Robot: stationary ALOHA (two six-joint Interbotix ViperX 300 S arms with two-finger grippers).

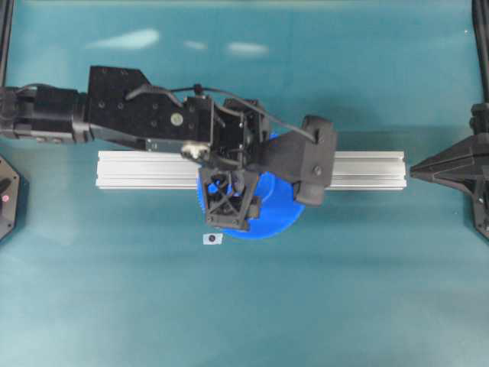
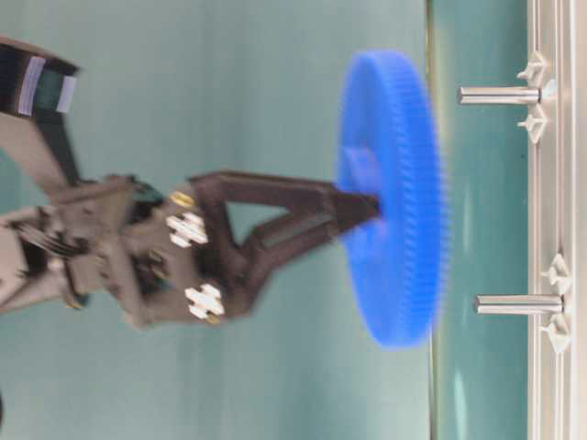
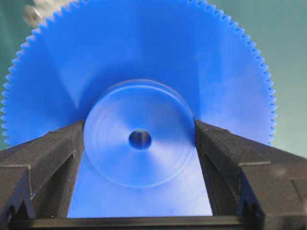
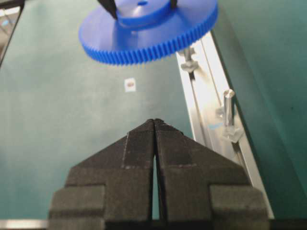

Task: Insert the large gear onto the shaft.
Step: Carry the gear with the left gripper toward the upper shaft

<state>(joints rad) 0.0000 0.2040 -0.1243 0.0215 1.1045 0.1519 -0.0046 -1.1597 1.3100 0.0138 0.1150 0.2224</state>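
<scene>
My left gripper [image 3: 139,130] is shut on the raised hub of the large gear [image 3: 144,62], a bright-blue toothed disc, one finger [image 3: 62,143] on each side of the hub. The gear [image 2: 394,275] hangs level above the table, its underside a short way off the tips of two look-alike pegs on the rail. One peg [image 4: 228,106] stands in the open and the other [image 4: 189,53] sits partly under the gear's rim. I cannot tell which one is the shaft. The hub's hole lies between the two pegs [image 2: 500,94] [image 2: 518,304]. My right gripper [image 4: 154,122] is shut and holds nothing.
A silver aluminium rail [image 1: 367,170] runs left to right across the table middle and carries the pegs. A small white marker [image 1: 212,238] lies on the teal table in front of the gear. The right gripper [image 1: 416,170] rests at the rail's right end.
</scene>
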